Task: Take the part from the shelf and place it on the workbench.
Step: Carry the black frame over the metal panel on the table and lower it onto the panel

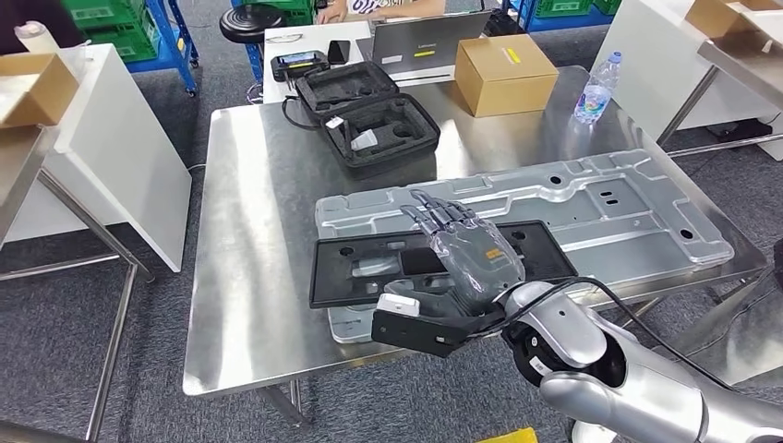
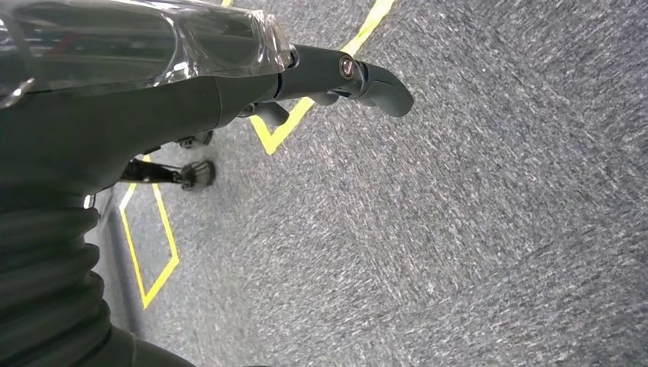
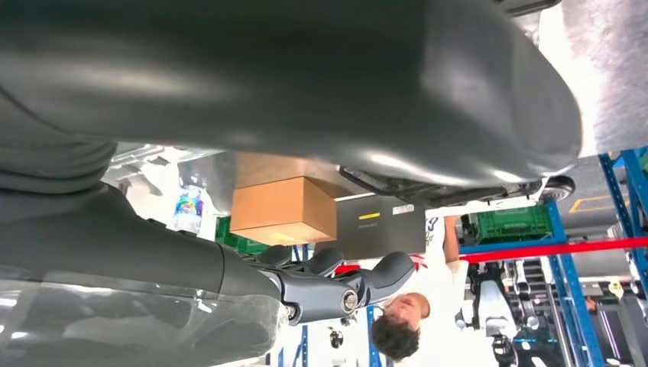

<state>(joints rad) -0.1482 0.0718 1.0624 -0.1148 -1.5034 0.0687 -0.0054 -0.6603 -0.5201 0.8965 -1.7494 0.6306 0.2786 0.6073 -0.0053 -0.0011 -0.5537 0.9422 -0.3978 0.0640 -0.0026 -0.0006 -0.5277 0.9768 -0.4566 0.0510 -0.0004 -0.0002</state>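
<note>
Handling the part: the black plastic panel [image 1: 434, 263] looks light and fairly stiff, though long and thin enough to flex if lifted by one end; I'd judge its smooth face slippery.
Where to hold: along a long edge near the middle, or by one of its cut-out openings, seems the safest grip.
Part's look: flat, black, rectangular, with a raised rim, several rectangular recesses and small round holes near the ends.
Part's place: it lies flat on the big silver stamped metal tray [image 1: 591, 198], which sits on the steel table.
Right hand [image 1: 462, 254]: stretched out over the middle of the panel, palm down, fingers [image 1: 434, 214] straight and slightly apart, clamped on nothing; whether the palm touches the panel I cannot tell.
Left hand [image 2: 229, 84]: hangs over grey carpet with yellow floor tape [image 2: 157, 260]; its fingers [image 2: 378, 86] reach out loosely and hold nothing.
Task progress: with the panel down on the tray, the placing looks done or nearly so.
Others on the table: an open black foam-lined case [image 1: 369, 115], a cardboard box [image 1: 503, 72], a water bottle [image 1: 596, 88], a grey laptop [image 1: 429, 41].
Beyond: a person sits at the far side.
</note>
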